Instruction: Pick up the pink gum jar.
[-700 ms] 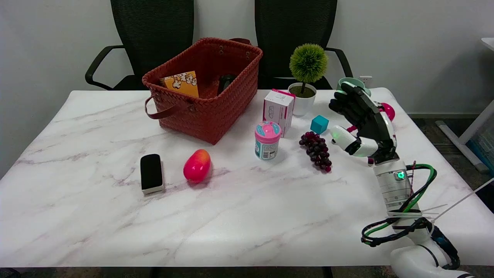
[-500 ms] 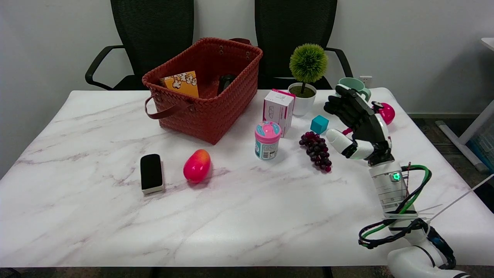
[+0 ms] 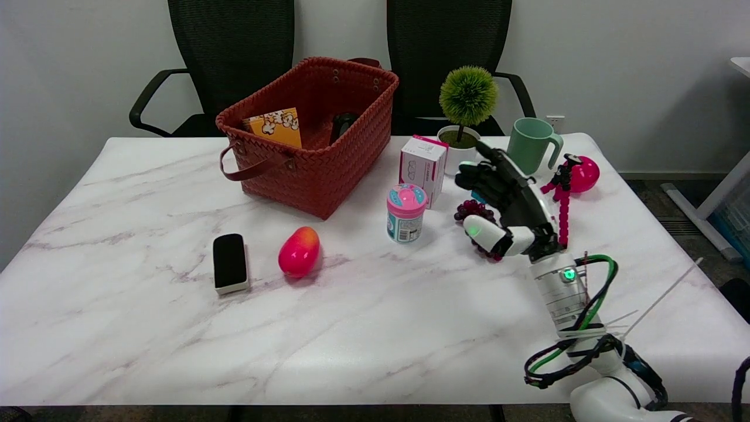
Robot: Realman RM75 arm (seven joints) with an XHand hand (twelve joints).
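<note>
You had a white marbled surface (image 3: pixel 146 328) before you. A red woven basket (image 3: pixel 319 158) stood at its far side, holding an orange printed packet (image 3: pixel 275 126). Near the front lay a black eraser block (image 3: pixel 229 262) beside a red-yellow mango (image 3: pixel 299 251). A white-and-pink carton (image 3: pixel 422 167) stood near a potted green ball plant (image 3: pixel 467 111), a green mug (image 3: pixel 530 143) and a bunch of purple grapes (image 3: pixel 469 210).

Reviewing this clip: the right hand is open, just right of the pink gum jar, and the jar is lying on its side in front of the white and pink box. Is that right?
One detail is wrong: the pink gum jar stands upright on the table, its pink lid on top, not on its side. The rest holds in the head view: the right hand is open, just right of the jar without touching it, and the jar is in front of the white and pink box.
</note>
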